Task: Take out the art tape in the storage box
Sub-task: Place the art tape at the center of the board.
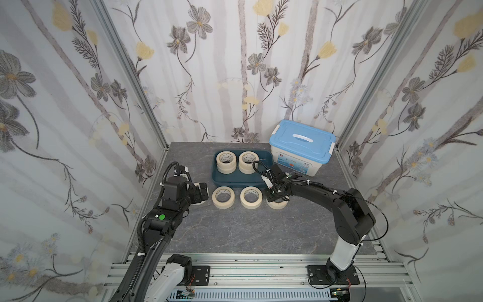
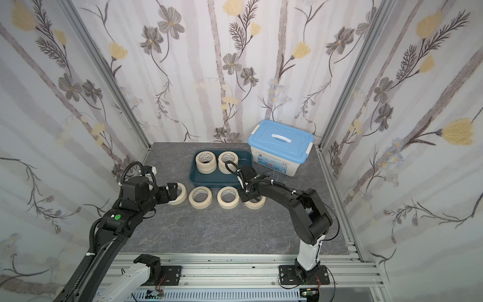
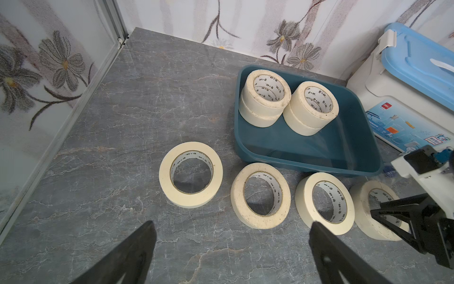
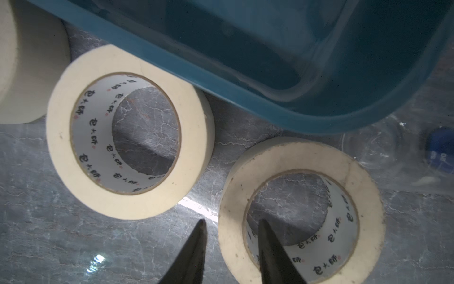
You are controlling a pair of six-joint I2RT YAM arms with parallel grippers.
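As a placed roll (image 4: 302, 155) is straddled by the narrowly parted right hand (image 4: 231, 223), left hand (image 3: 232, 225) wide, release seems due; boxed rolls (image 3: 260, 105) must be gripped next.

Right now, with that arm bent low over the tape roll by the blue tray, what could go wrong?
The right tool has one finger inside the end roll and one outside; rising crooked, it might hook the roll and drag it into the neighbouring roll or the storage box. Four rolls sit in the box in two-high stacks; gripping a top one could shift the one beneath.
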